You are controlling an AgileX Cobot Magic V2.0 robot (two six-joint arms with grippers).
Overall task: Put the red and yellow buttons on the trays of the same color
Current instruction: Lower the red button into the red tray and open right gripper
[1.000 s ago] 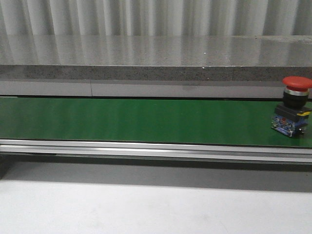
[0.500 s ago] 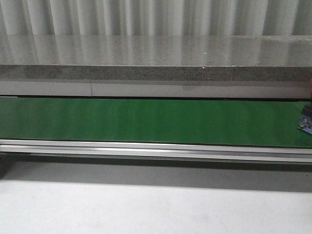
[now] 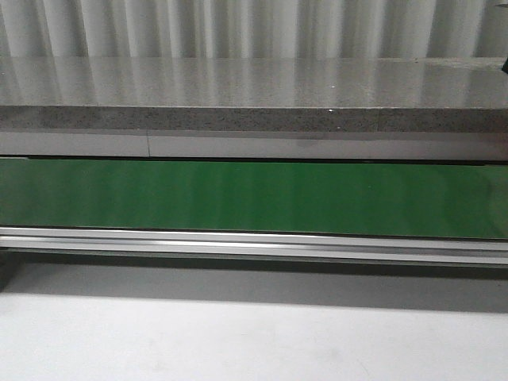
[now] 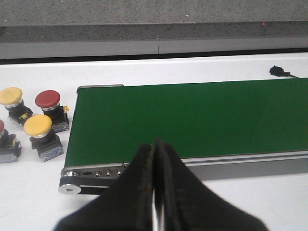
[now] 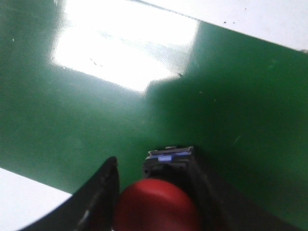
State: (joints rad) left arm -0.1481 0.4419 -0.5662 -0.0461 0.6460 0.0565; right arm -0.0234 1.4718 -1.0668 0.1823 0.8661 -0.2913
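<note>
The red button [image 5: 156, 207] is seen between the dark fingers [image 5: 98, 197] of the right gripper [image 5: 159, 202], over the green conveyor belt [image 5: 72, 110]; whether it is pinched cannot be told. Its red cap faces the wrist camera, its dark body and blue base pointing away toward the belt. No writing can be read. The left gripper [image 4: 156, 192] is held with fingers pressed together before the belt's end, near loose buttons [image 4: 43, 127] on the white table [image 4: 29, 192].

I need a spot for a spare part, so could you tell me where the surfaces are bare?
The belt is bare up to the right tool around the red button. Off the belt's end, the buttons crowd the table.
</note>
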